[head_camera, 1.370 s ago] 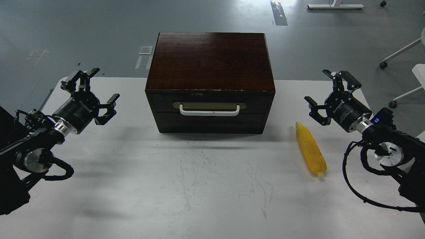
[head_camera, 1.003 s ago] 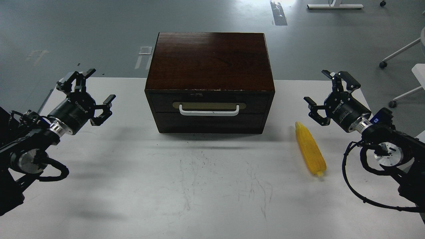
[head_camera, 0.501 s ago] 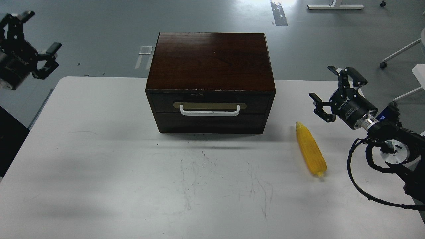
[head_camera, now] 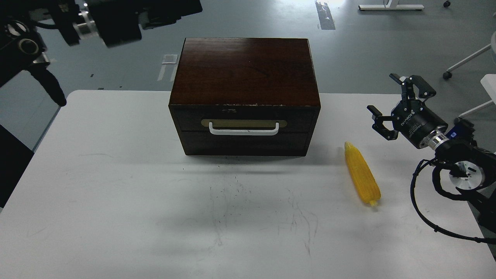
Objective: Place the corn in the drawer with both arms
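The yellow corn [head_camera: 362, 174] lies on the white table [head_camera: 116, 174], to the right of the dark wooden box [head_camera: 244, 69], its tapered end pointing away from me. The drawer [head_camera: 244, 120] with its white bar handle [head_camera: 244, 131] is closed. My right gripper [head_camera: 393, 104] is open and empty. It hovers to the right of the corn's far tip and apart from it. My left arm is raised high at the top left, and its gripper end [head_camera: 176, 9] is dark and close to the camera, above the box's far left corner. Its fingers cannot be told apart.
The box stands at the table's far middle. Chair legs with casters [head_camera: 465, 62] stand on the grey floor beyond the table's right end. A loose black cable [head_camera: 416, 209] hangs from my right arm over the table's right edge.
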{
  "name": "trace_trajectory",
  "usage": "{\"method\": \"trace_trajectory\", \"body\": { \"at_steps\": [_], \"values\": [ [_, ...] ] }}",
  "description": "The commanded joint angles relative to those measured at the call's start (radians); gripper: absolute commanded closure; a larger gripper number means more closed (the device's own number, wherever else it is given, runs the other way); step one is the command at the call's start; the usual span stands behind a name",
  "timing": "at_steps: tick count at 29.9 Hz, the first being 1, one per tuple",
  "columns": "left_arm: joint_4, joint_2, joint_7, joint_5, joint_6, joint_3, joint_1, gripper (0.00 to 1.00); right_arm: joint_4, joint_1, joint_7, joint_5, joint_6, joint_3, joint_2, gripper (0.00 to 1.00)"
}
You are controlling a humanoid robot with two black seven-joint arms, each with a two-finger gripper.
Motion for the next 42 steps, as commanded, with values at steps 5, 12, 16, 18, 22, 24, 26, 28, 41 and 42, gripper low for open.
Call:
{"method": "trace_trajectory", "body": {
  "at_steps": [5, 12, 16, 18, 22, 24, 26, 28, 41, 42],
  "values": [
    [-0.039, -0.169, 0.000, 0.527, 0.000, 0.032, -0.030, 0.01, 0.005, -0.001, 0.001, 0.001, 0.000, 0.001, -0.017, 0.00],
    [-0.039, -0.217, 0.000, 0.689, 0.000, 0.339, -0.173, 0.01, 0.005, -0.001, 0.002, 0.001, 0.000, 0.003, -0.032, 0.00],
    [-0.024, -0.240, 0.000, 0.779, 0.000, 0.466, -0.228, 0.01, 0.006, -0.001, 0.002, 0.001, 0.000, 0.003, -0.032, 0.00],
    [-0.018, -0.246, 0.000, 0.841, 0.000, 0.484, -0.228, 0.01, 0.006, -0.001, 0.002, 0.001, 0.000, 0.003, -0.032, 0.00],
    [-0.016, -0.252, 0.000, 0.893, 0.000, 0.495, -0.225, 0.01, 0.006, -0.001, 0.002, 0.001, 0.000, 0.003, -0.034, 0.00],
    [-0.015, -0.260, 0.000, 0.911, 0.000, 0.506, -0.228, 0.01, 0.006, -0.001, 0.002, 0.001, 0.000, 0.003, -0.034, 0.00],
    [-0.015, -0.263, 0.000, 0.936, 0.000, 0.515, -0.230, 0.01, 0.006, -0.001, 0.002, 0.001, 0.000, 0.003, -0.034, 0.00],
    [-0.012, -0.277, 0.000, 0.950, 0.000, 0.521, -0.231, 0.01, 0.006, -0.001, 0.002, 0.001, 0.000, 0.003, -0.034, 0.00],
    [0.047, -0.349, 0.000, 0.999, 0.000, 0.566, -0.230, 0.01, 0.009, 0.000, 0.004, 0.001, 0.000, 0.004, -0.052, 0.00],
    [0.047, -0.350, 0.000, 0.999, 0.000, 0.573, -0.231, 0.01, 0.009, 0.000, 0.004, 0.001, 0.000, 0.006, -0.052, 0.00]
  ]
}}
